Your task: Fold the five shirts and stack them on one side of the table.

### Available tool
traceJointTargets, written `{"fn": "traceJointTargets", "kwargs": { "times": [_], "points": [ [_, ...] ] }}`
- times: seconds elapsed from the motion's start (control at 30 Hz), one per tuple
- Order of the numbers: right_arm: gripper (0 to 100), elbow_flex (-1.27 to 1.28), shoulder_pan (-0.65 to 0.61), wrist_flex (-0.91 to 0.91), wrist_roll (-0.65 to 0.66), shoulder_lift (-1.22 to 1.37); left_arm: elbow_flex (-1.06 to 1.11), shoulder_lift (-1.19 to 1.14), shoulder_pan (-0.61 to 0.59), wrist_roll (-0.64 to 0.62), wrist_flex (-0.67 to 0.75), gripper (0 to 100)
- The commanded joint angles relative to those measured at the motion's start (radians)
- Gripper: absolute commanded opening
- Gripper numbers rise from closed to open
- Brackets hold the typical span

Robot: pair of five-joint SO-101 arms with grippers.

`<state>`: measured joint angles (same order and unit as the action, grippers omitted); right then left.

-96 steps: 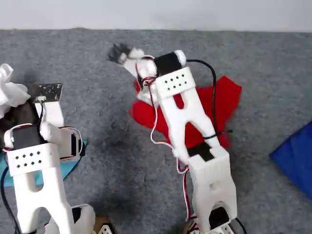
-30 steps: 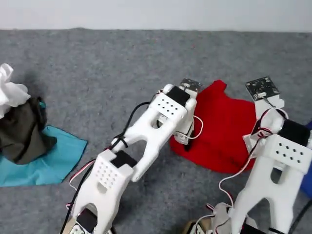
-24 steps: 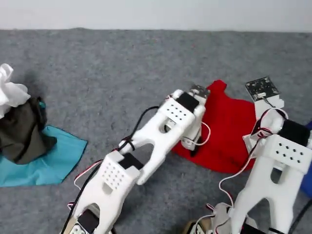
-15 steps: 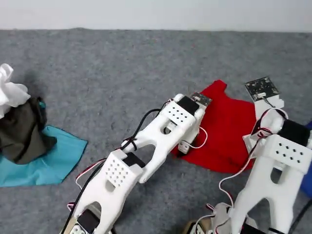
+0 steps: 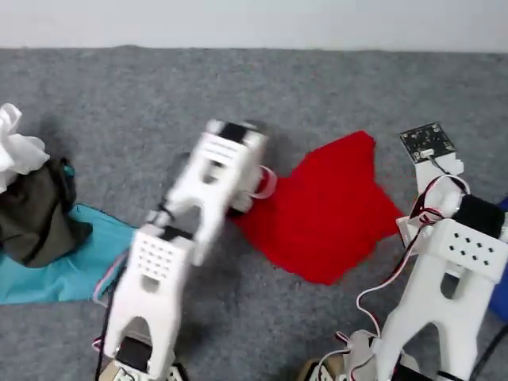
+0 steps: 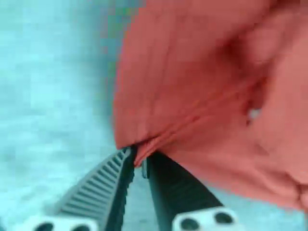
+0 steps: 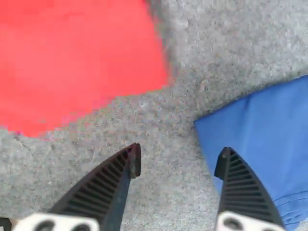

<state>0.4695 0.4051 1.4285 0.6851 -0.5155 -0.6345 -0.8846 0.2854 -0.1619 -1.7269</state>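
Observation:
A red shirt (image 5: pixel 325 210) lies spread on the grey carpet in the middle of the high view. My left gripper (image 6: pixel 139 155) is shut on the red shirt's (image 6: pixel 202 82) edge, at its left corner beneath the left arm (image 5: pixel 214 171). My right gripper (image 7: pixel 180 150) hangs open over bare carpet, between the red shirt (image 7: pixel 72 62) and a blue shirt (image 7: pixel 260 130). The right arm (image 5: pixel 444 262) stands at the right side. A teal shirt (image 5: pixel 83 262) lies flat at the far left, with a dark shirt (image 5: pixel 36 214) and a white shirt (image 5: pixel 16 147) bunched on it.
Grey carpet (image 5: pixel 262 87) covers the whole table up to a white wall at the back. Open carpet stretches behind the red shirt and between the left pile and the left arm.
The left arm has swung to the left with the red shirt's edge in its gripper, dragging the shirt leftward and flatter. The right arm has moved from over the red shirt out to the right side.

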Motion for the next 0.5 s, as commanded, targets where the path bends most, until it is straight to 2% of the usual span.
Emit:
{"fn": "traceJointTargets", "kwargs": {
  "times": [0.0, 0.13, 0.23, 0.47],
  "points": [
    [26.3, -0.005, 0.008, -0.021, 0.008, -0.007, -0.022, 0.107, -0.253, 0.014, -0.032, 1],
    [26.6, -0.005, -0.045, -0.005, 0.009, -0.005, -0.022, 0.157, -0.373, 0.015, -0.032, 1],
    [26.7, -0.006, -0.157, 0.036, 0.009, -0.005, -0.024, 0.19, -0.373, 0.015, -0.031, 3],
    [26.7, -0.031, -0.398, 0.018, -0.006, 0.036, 0.031, 0.327, -0.379, 0.008, -0.031, 19]
  ]
}}
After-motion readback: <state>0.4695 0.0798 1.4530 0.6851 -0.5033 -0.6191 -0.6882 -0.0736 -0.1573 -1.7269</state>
